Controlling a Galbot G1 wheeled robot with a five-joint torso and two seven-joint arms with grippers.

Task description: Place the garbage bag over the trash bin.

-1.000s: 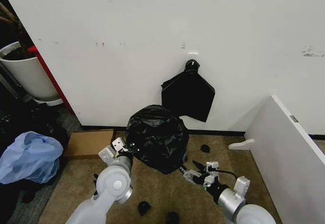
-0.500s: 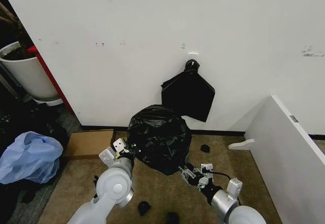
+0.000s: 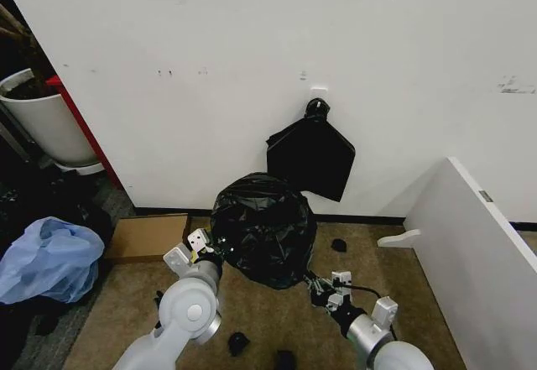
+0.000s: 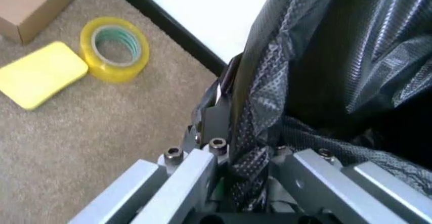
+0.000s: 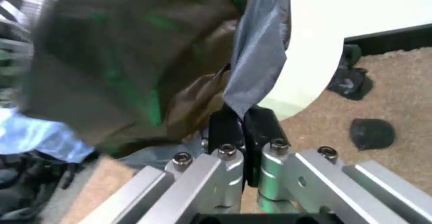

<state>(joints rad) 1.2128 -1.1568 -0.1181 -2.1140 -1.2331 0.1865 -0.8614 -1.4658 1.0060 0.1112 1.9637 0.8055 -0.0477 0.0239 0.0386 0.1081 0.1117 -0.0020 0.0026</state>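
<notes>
Draped over the bin at frame centre, the bag is pinched at its hem by both the left gripper and the right gripper; only settling it appears left.

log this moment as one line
garbage bag draped over trash bin | left gripper shut on bag | right gripper shut on bag

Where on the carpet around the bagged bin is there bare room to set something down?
Bare carpet lies between the garbage bag and the white panel, broken by one small black lump. Crowded: the left gripper and right gripper pinch the bag's lower edges, and a cardboard box sits left.
</notes>
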